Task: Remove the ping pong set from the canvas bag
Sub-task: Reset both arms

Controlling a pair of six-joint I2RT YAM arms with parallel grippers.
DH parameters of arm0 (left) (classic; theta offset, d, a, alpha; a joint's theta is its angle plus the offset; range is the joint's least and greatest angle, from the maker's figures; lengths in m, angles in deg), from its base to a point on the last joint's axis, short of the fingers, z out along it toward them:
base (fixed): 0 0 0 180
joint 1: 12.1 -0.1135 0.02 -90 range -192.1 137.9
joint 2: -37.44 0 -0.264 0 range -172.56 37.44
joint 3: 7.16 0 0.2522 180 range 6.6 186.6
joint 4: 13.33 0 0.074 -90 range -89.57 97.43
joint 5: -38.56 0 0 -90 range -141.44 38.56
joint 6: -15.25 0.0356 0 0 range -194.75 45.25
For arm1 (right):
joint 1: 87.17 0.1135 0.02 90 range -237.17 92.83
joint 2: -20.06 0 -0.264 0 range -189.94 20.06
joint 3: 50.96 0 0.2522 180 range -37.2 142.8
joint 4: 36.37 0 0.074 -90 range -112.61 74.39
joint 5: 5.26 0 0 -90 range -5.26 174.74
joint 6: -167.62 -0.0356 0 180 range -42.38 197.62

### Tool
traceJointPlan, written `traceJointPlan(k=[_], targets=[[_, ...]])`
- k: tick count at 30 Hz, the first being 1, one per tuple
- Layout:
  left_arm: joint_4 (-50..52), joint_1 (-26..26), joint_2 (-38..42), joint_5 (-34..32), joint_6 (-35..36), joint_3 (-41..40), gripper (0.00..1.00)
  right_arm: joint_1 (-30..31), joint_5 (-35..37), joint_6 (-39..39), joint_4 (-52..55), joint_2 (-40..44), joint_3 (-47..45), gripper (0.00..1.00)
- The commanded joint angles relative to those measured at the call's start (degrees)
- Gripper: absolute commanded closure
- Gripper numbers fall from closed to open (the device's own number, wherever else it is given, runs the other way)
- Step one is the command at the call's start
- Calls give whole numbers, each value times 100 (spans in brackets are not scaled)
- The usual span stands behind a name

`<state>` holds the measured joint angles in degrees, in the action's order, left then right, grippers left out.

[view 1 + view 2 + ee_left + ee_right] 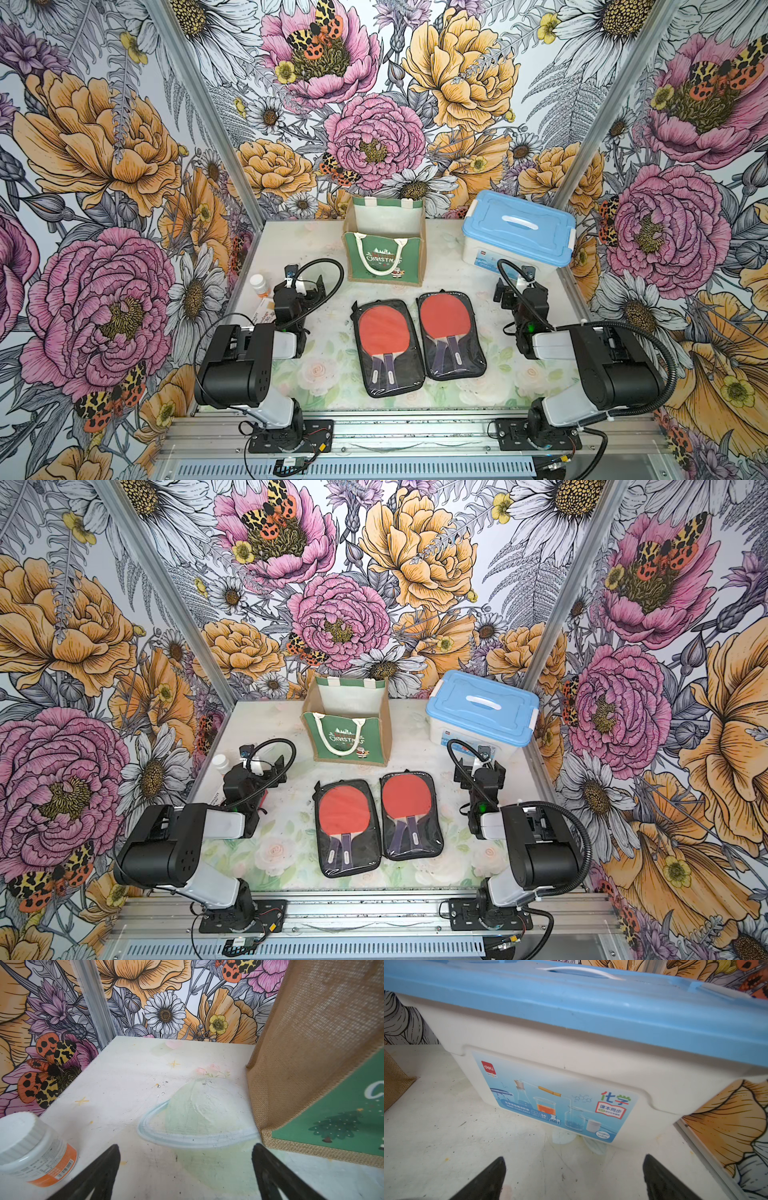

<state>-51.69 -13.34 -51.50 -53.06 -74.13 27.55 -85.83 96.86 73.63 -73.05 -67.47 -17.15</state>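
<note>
The canvas bag (384,257) (347,737) stands upright at the back middle of the table, green "CHRISTMAS" front facing me, top open, white lining showing inside. The ping pong set lies on the table in front of it: two black clear-fronted cases (386,347) (451,336) side by side, red paddles inside, seen in both top views (347,827). My left gripper (186,1153) is open over bare table, the bag's burlap side (311,1064) close beside it. My right gripper (574,1163) is open and empty, facing the box.
A white plastic box with a blue lid (519,232) (571,1012) stands at the back right. A white bottle with an orange label (259,284) (35,1155) sits at the left edge by my left arm. Flowered walls close the table on three sides.
</note>
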Motion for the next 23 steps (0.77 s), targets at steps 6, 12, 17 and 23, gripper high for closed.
traceJointPlan(k=[6,12,17,23], targets=[[-126,15,29,191,95,67,1,-40,-56,-28,-130,-54,152,1],[-131,11,27,189,92,69,1,-39,-59,-38,-123,-54,148,0],[-116,4,29,203,91,81,1,-47,-57,-39,-116,-53,164,1],[-117,0,27,216,91,78,1,-47,-54,-39,-122,-46,150,1]])
